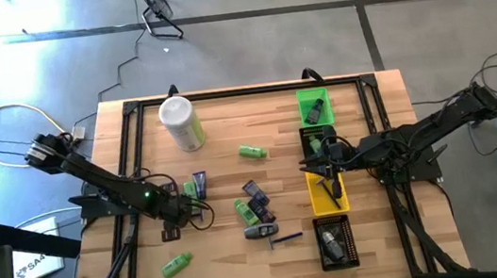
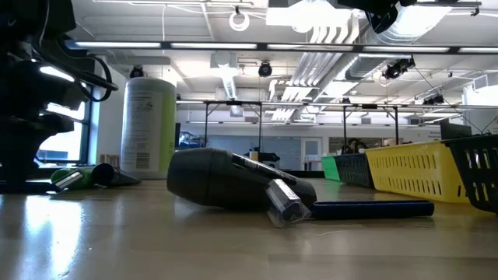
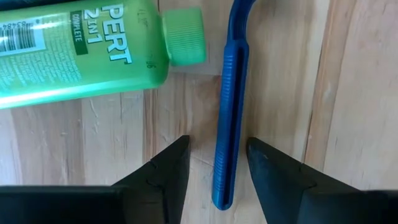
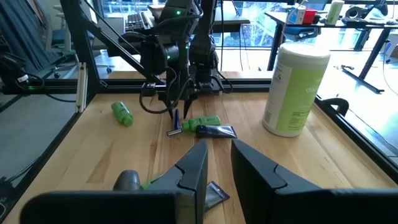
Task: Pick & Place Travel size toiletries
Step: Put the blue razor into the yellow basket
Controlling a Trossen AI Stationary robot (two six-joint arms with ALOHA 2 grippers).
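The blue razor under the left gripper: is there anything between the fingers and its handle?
Nothing visible. The left gripper is open with one finger on each side of the blue razor. The green Pert bottle lies close beside the handle but outside the fingers.

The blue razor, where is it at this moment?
In the left wrist view, the blue razor lies on the table between the left gripper's open fingers, beside a green Pert bottle.

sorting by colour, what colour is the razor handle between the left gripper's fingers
Blue; the razor handle shows best in the left wrist view.
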